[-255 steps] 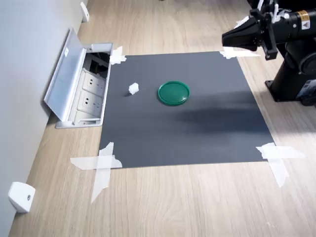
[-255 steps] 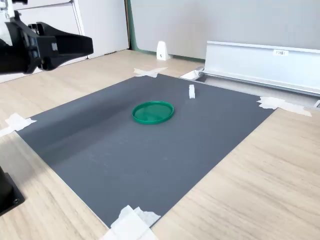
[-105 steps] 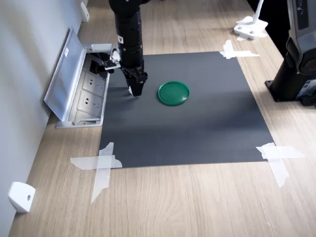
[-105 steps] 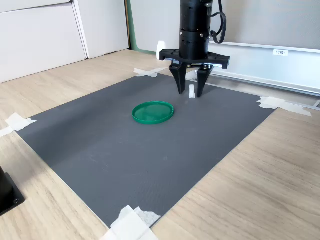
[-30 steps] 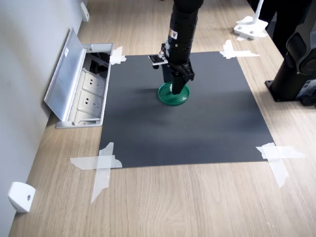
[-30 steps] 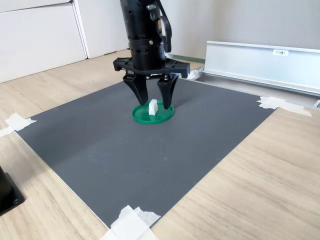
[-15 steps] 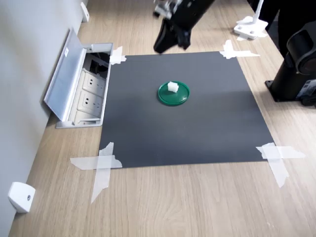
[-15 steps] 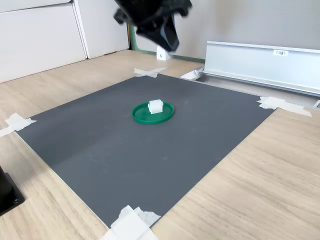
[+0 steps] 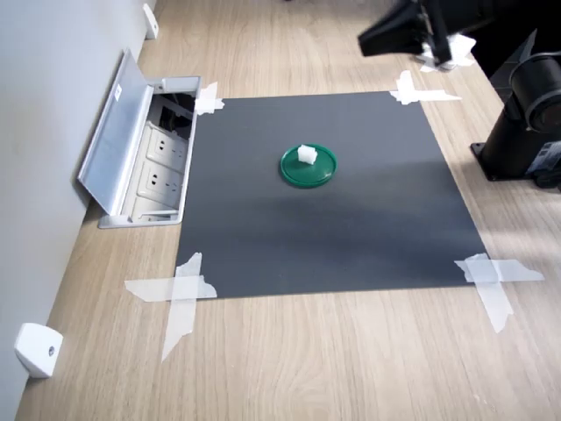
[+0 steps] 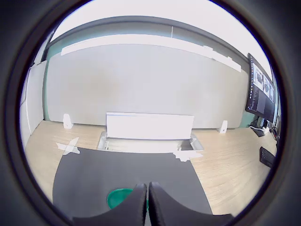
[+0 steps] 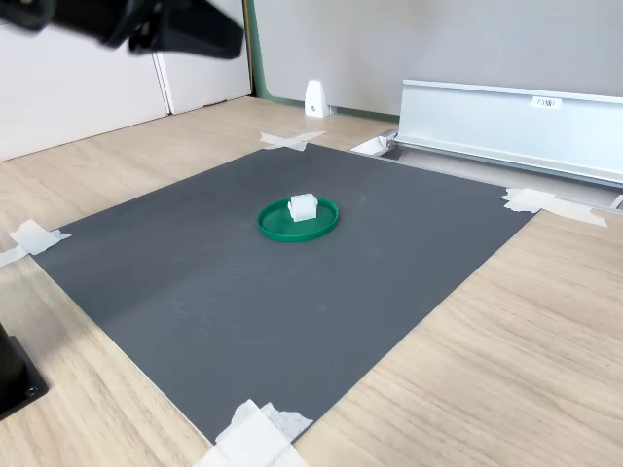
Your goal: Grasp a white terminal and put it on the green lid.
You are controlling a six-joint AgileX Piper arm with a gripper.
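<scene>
The arm is black throughout, ending in a gripper that tapers to a wedge-shaped tip. In the wrist view its two dark fingers are smooth, flat-sided blades. A rounded black joint housing tops a black base column in the first exterior view.

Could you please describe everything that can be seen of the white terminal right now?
The white terminal is a tiny, blocky piece of what looks like white plastic. It rests on the green lid, inside the rim and off centre, toward the first exterior view's upper left. Nothing else touches it: the gripper is well away, jaws together in the wrist view. Fine detail is too small to tell.
</scene>
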